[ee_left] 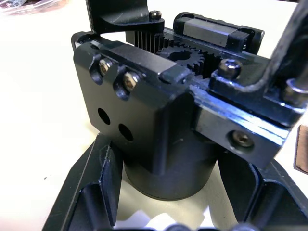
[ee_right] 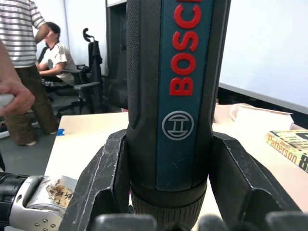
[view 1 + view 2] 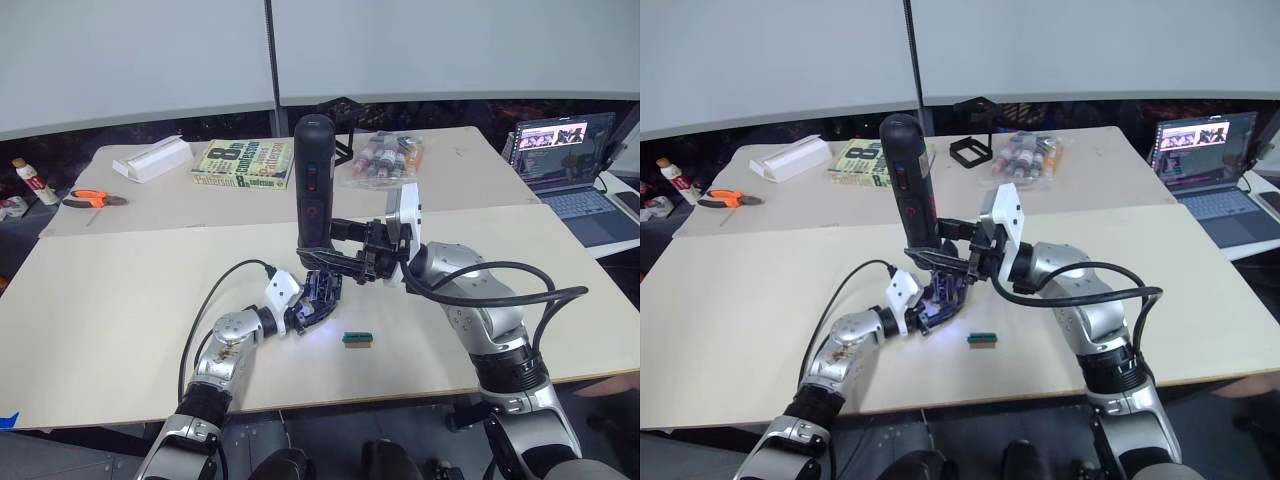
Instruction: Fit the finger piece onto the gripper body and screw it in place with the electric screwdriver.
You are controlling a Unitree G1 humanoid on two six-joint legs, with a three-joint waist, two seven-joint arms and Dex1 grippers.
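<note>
Nearest the robot, on the pale counter [image 3: 120,330], a tiny green block [image 3: 357,339] lies loose, just right of the work; the left pincer [image 3: 305,308] has its two black fingers pressed against the sides of the gripper body [image 3: 322,290], which sits low over the counter near its middle. In the left wrist view that body [image 1: 159,125] shows hard black blocks, screw heads, two empty holes and an exposed gear; I judge it stiff, dense and slick-faced, so the flat flanks where the fingers [image 1: 103,183] already bear look the sound place to hold, well clear of the gear and the holes; the finger piece I cannot pick out with certainty.

Directly above, the right pincer [image 3: 335,245] is clamped round the lower barrel of the electric screwdriver [image 3: 312,185], which stands upright with its nose down over the gripper body; whether the bit touches a screw is hidden. The tool [image 2: 171,96] looks rigid, smooth-shelled and top-heavy, most of its length rising above the grasp, so I would expect it to want to lean; a hold nearer the middle would steady it.

Farther back lie a book [image 3: 243,163], a white box [image 3: 152,158], orange-handled pliers [image 3: 90,199] at the far left, a bag of small bottles [image 3: 385,160], and a laptop [image 3: 572,165] at the far right.
</note>
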